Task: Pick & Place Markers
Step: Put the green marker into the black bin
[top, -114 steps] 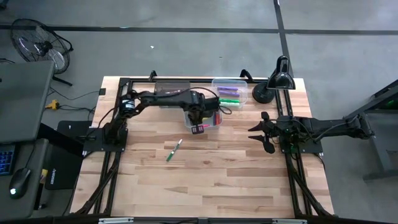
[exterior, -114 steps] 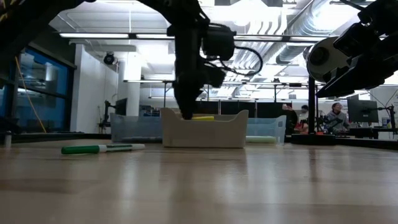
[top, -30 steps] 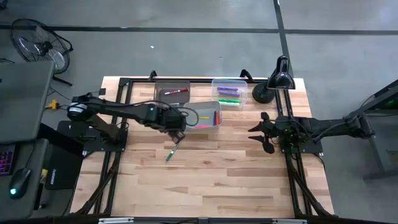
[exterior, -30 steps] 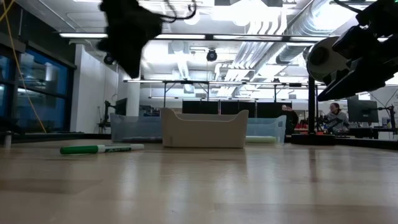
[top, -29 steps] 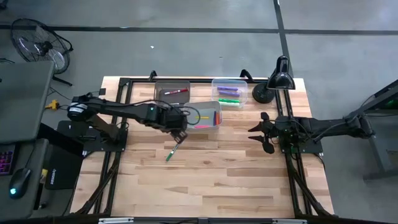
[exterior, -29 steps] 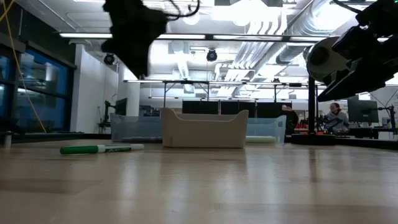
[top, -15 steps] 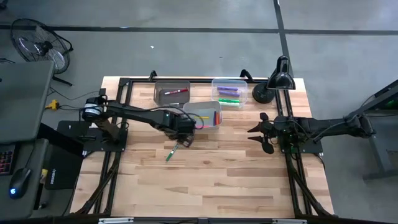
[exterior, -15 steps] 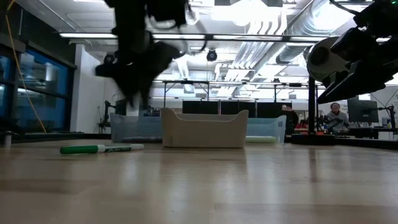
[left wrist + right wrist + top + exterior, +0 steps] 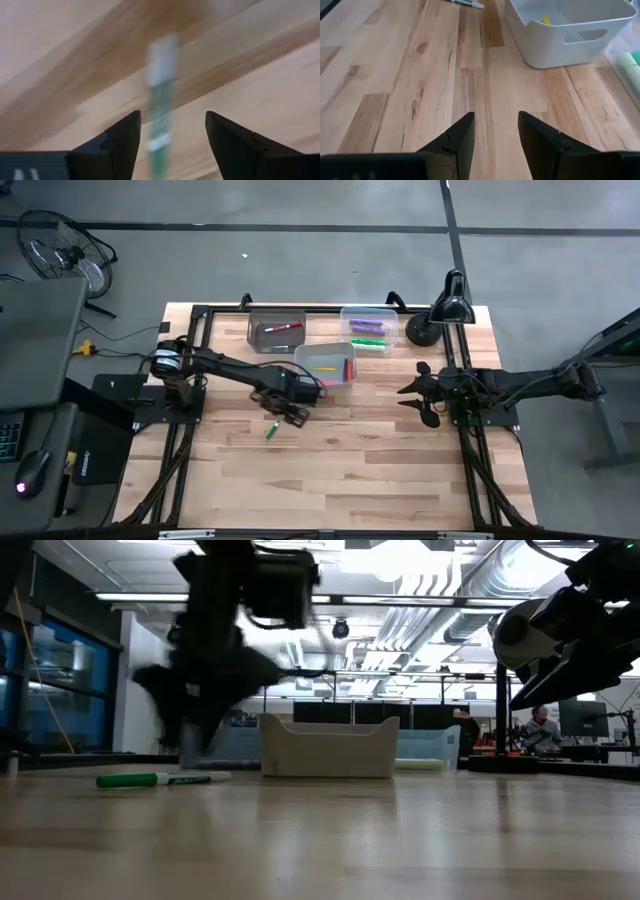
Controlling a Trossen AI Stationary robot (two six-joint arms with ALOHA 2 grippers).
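Hovering left gripper (image 9: 170, 135), fingers apart, over the last loose green marker (image 9: 271, 430); other markers (image 9: 366, 334) already binned, right gripper (image 9: 495, 132) parted, idle at right.

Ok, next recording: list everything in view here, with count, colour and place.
green marker: 1, green with a white end, flat on the table, front of the bins
white bin: 1, table centre, pink, yellow and red markers inside
grey bin: 1, far edge, red marker inside
clear bin: 1, far edge, purple and green markers inside
desk lamp: 1, black, far right corner
left gripper: fingers open over the green marker
right gripper: waiting at the right, fingers open, empty
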